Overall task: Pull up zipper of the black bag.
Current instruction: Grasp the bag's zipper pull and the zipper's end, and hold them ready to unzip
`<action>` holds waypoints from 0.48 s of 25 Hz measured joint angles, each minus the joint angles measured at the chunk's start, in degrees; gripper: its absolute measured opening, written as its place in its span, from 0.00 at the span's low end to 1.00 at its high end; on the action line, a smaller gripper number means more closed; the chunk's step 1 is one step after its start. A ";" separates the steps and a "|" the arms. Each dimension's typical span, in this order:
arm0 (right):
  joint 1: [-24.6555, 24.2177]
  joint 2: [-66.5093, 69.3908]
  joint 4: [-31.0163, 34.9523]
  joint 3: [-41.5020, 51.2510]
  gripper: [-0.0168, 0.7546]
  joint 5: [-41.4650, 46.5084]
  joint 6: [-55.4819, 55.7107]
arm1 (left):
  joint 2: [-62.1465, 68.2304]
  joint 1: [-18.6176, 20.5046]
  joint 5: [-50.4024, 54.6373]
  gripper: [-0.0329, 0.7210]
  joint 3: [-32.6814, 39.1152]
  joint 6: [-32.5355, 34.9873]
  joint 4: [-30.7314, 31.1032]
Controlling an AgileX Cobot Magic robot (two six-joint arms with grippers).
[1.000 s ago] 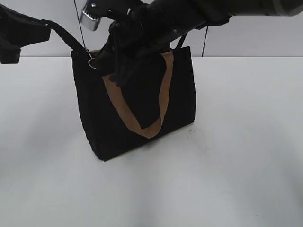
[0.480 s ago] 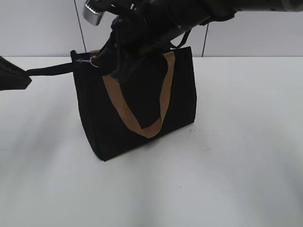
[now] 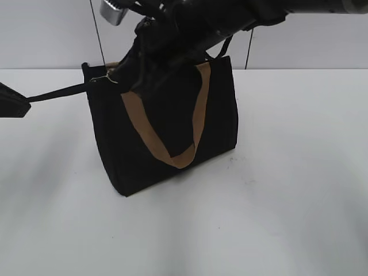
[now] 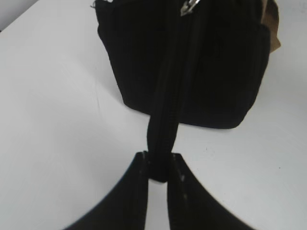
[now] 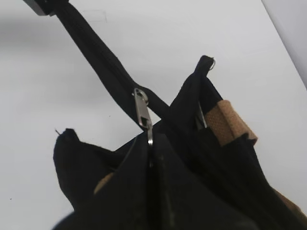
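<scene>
The black bag (image 3: 167,138) stands upright on the white table, one tan handle hanging down its front. The zipper track's loose end (image 3: 57,92) stretches out sideways from the bag's top left corner. My left gripper (image 3: 24,103) is shut on that end, which also shows in the left wrist view (image 4: 159,165). My right gripper (image 3: 122,70) is at the bag's top left, shut on the silvery zipper pull (image 3: 107,78). In the right wrist view the jaws (image 5: 150,143) pinch the pull (image 5: 142,109), which sits where the track (image 5: 91,45) leaves the bag.
The white table (image 3: 276,201) spreads around the bag. A pale wall with thin dark cables (image 3: 98,34) is behind. My right arm (image 3: 230,17) hangs over the bag's top. A tan handle (image 5: 229,122) shows beside the bag's opening.
My left gripper has dropped and moved left, pulling the track's end from slanting upward to nearly level. The bag's top corner has shifted slightly left. My right gripper stays on the pull.
</scene>
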 joint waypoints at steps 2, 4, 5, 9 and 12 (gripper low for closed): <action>-0.40 -0.07 0.17 0.00 0.02 0.20 2.38 | 0.00 0.00 0.13 0.14 -0.10 0.01 -0.22; -1.15 -0.38 0.67 0.00 0.02 1.01 6.41 | 0.00 0.00 0.17 0.14 -0.10 0.01 -0.75; -1.58 -0.57 0.88 0.00 0.02 1.30 9.00 | 0.00 0.00 0.24 0.14 -0.18 0.01 -0.84; -4.04 -1.47 0.68 0.00 0.02 1.30 17.13 | 0.00 0.12 0.30 0.14 -0.20 -0.01 -0.47; -4.50 -1.51 1.22 0.00 0.02 1.84 19.19 | 0.04 0.12 0.30 0.14 -0.24 -0.01 -0.53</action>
